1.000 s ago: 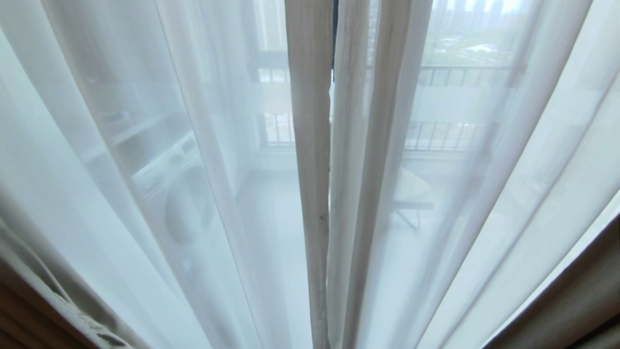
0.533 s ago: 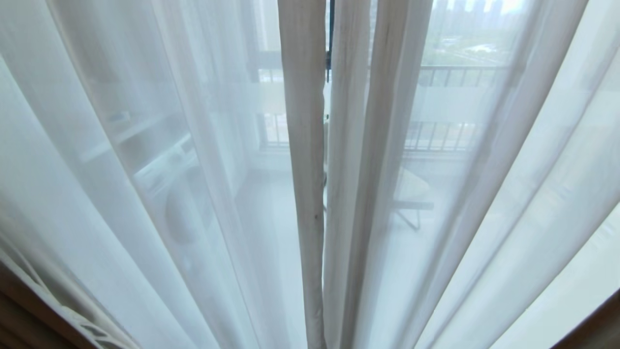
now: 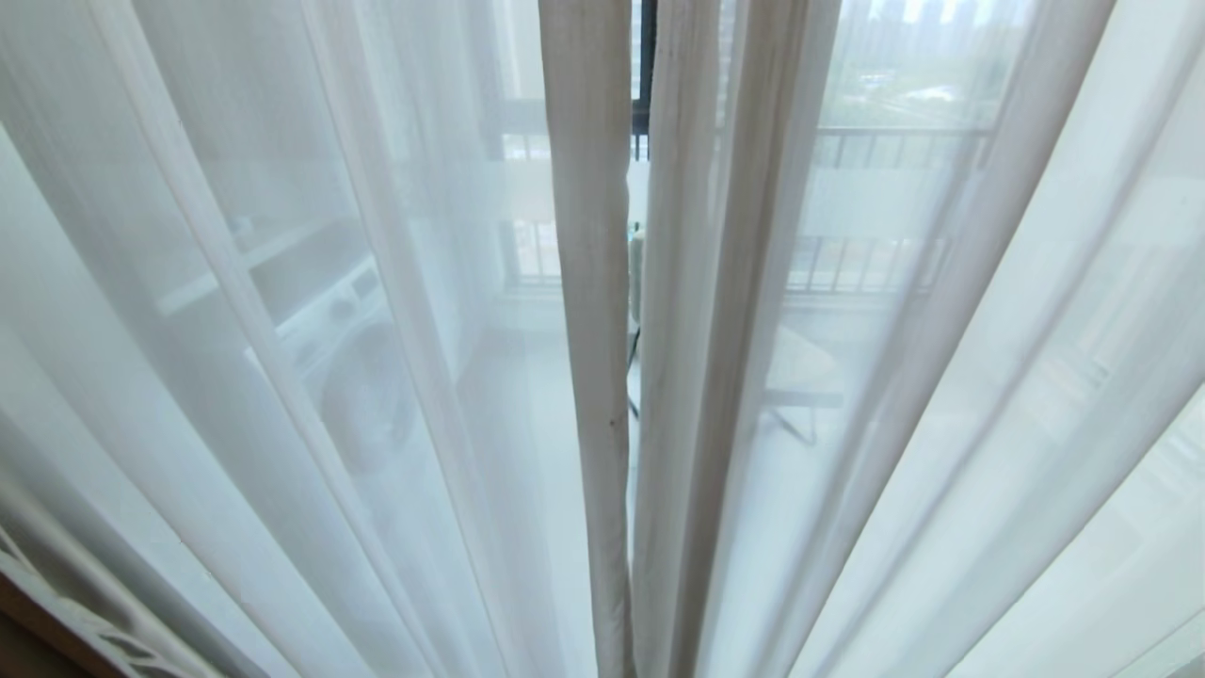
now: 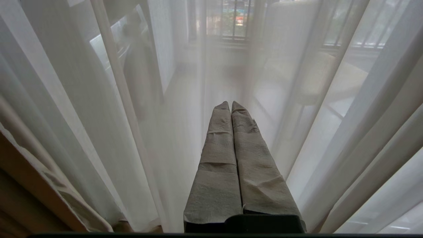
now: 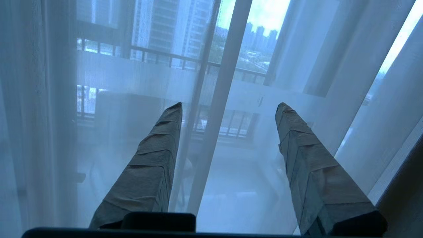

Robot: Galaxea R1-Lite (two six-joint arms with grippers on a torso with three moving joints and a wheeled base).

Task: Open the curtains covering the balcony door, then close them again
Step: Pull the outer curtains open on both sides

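Right up front, sheer white pleated curtains hang drawn, w/ a slim gap at centre showing black door frame. Right gripper jaws spread wide, nothing between; left gripper pressed together, empty, near fabric.

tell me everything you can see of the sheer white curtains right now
The sheer white curtains are thin, see-through fabric hanging in long vertical pleats that fill the head view. Two panels meet near the middle, each ending in a thicker, off-white hemmed edge, with only a narrow gap between them. A balcony railing shows hazily through the cloth. They are essentially drawn shut. The right hand stands open close before a fold without gripping it; whether it touches the fabric cannot be told.
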